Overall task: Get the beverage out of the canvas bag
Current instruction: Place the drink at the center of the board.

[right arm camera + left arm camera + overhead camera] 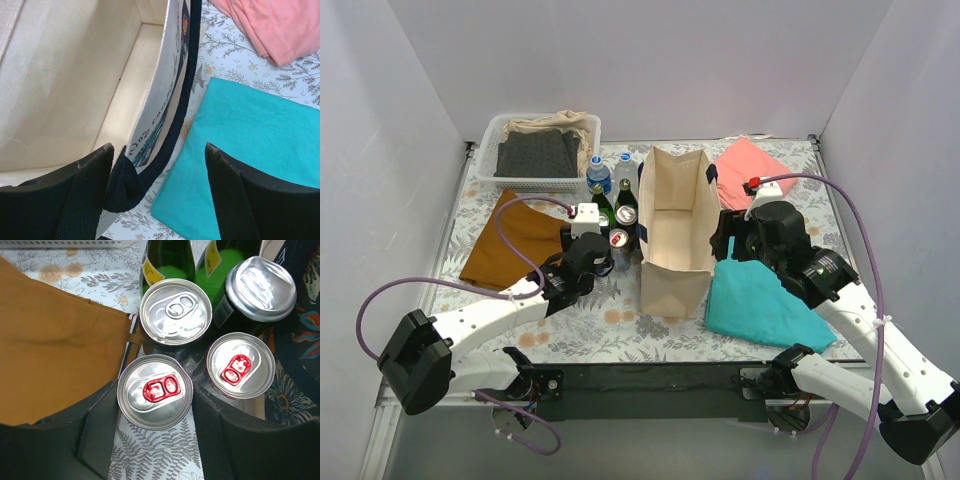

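My left pincer (155,388) is clamping the red-tabbed can (150,402), standing just left of the canvas bag (675,230); probably full, rigid, slick, best squeezed mid-wall. My right pincer (159,148) is straddling the bag's wall, agape.

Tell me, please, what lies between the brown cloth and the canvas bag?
Drinks stand there in the top view: cans, green bottles and water bottles. The left wrist view shows the left gripper gripping a red-tab can.
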You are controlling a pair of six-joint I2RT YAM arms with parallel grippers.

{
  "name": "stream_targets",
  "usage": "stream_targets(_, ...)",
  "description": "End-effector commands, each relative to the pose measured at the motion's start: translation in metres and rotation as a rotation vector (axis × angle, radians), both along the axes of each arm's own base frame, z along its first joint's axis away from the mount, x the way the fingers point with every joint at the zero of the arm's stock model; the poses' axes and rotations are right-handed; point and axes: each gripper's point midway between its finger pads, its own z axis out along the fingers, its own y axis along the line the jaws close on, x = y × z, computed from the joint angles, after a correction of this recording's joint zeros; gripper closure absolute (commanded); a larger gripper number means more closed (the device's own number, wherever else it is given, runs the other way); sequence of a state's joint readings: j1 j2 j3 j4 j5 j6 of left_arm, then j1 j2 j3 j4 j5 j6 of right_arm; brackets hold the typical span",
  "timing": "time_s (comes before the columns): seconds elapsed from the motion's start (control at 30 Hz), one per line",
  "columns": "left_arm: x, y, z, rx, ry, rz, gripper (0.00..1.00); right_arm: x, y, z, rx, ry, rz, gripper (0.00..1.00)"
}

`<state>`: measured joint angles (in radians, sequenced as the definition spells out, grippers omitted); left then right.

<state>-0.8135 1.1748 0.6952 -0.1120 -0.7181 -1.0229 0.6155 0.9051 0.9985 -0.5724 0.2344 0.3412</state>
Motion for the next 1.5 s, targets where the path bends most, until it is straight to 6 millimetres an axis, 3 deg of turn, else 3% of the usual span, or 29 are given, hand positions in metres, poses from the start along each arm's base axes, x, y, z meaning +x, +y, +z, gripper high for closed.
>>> stream_targets(0.0, 0.01, 0.0, 0.021, -0.065, -0.097, 0.056, 1.0, 0.006, -0.001, 0.003, 0.007, -0.022, -0.023, 0.21)
stream_targets(0.57, 0.015, -0.015, 0.011, -0.087, -0.077, 0.033, 1.0, 0.005, -0.004, -0.002, -0.001, -0.019, -0.034, 0.21)
stream_targets(0.8, 0.013, -0.017, 0.014, -0.11, -0.07, 0.031, 0.75, 0.004, -0.005, -0.002, -0.001, -0.021, -0.035, 0.21)
stream_targets(0.9, 0.009, -0.013, 0.012, -0.099, -0.053, 0.034, 0.7, 0.004, -0.006, -0.003, -0.004, -0.019, -0.038, 0.21)
stream_targets(1.3, 0.008, -0.013, 0.03, -0.115, -0.07, 0.032, 0.55, 0.004, -0.005, -0.006, -0.009, -0.012, -0.035, 0.21)
stream_targets(1.47, 0.007, -0.012, 0.028, -0.108, -0.063, 0.034, 0.51, 0.005, -0.005, -0.006, -0.008, -0.012, -0.035, 0.21)
